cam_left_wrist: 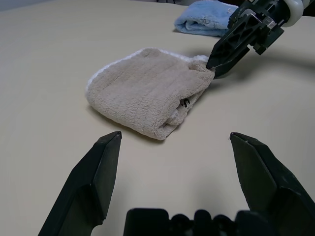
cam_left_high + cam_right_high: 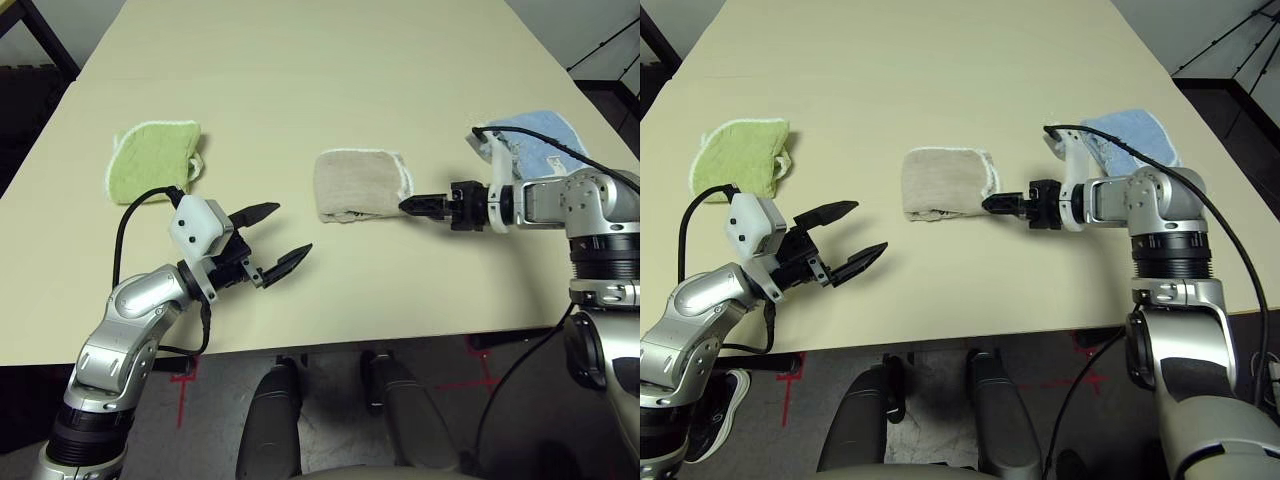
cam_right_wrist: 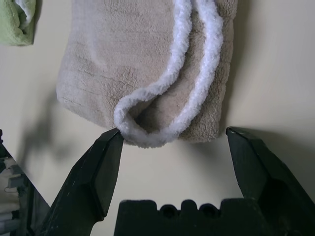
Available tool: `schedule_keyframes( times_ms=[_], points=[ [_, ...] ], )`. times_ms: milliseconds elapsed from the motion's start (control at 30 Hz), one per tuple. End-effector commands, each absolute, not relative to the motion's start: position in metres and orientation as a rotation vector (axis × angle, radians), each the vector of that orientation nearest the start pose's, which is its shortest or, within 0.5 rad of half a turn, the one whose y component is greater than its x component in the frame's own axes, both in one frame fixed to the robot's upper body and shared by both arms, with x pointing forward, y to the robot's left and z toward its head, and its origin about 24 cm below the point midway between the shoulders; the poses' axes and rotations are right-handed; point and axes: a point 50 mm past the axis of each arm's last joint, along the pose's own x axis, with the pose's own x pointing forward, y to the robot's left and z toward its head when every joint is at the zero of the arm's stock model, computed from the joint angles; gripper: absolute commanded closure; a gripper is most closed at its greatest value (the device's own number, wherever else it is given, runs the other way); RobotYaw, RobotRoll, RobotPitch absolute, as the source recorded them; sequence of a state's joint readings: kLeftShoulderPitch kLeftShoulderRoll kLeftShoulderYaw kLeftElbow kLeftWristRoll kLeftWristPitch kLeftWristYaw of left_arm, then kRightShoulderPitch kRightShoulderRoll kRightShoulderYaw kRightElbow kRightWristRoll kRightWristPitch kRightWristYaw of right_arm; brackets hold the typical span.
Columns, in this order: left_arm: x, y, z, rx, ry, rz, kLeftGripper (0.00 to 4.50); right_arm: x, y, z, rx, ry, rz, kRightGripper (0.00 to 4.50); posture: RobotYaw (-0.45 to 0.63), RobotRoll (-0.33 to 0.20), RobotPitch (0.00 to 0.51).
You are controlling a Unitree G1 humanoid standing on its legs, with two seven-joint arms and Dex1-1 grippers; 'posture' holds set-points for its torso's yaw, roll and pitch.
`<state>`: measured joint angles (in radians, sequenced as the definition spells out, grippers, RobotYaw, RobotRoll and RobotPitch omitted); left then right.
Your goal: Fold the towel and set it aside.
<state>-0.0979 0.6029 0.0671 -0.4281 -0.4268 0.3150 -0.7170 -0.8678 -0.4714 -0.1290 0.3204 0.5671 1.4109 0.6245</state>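
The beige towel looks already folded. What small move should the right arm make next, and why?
Probably ease the right tool forward over the beige towel's white edging. Its fingers are open right at that near edge without gripping, so a short advance would allow closing to carry it aside.

A lab-like test room is showing: a bare cream table (image 2: 300, 60), red tape marks (image 2: 185, 385) lying on grey floor at six o'clock.

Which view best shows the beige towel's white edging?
The right wrist view: the towel sits close, its white edging curling at the open right gripper. Head views show it small; the left wrist view shows its folded side.
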Motion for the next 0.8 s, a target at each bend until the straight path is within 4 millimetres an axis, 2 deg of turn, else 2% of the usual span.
schedule_keyframes(
  times_ms=[33, 233, 267, 333, 667, 800],
  points=[
    [0.234, 0.181, 0.154, 0.289, -0.098, -0.863, 0.04, 0.338, -0.172, 0.154, 0.402, 0.79, 0.699, 0.01, 0.01, 0.0, 0.205],
    [0.233, 0.181, 0.155, 0.29, -0.096, -0.863, 0.04, 0.34, -0.166, 0.146, 0.406, 0.802, 0.671, 0.01, 0.01, 0.0, 0.21],
    [0.234, 0.181, 0.155, 0.29, -0.096, -0.863, 0.01, 0.341, -0.165, 0.145, 0.402, 0.802, 0.662, 0.18, 0.01, 0.0, 0.21],
    [0.234, 0.181, 0.155, 0.291, -0.096, -0.862, 0.0, 0.342, -0.165, 0.143, 0.395, 0.802, 0.646, 0.63, 0.01, 0.0, 0.21],
    [0.236, 0.184, 0.157, 0.297, -0.095, -0.857, 0.0, 0.342, -0.166, 0.141, 0.397, 0.798, 0.621, 4.49, 0.0, 0.0, 0.209],
    [0.237, 0.184, 0.157, 0.298, -0.095, -0.854, 0.0, 0.342, -0.165, 0.14, 0.404, 0.794, 0.621, 4.49, 0.0, 0.0, 0.208]
  ],
)
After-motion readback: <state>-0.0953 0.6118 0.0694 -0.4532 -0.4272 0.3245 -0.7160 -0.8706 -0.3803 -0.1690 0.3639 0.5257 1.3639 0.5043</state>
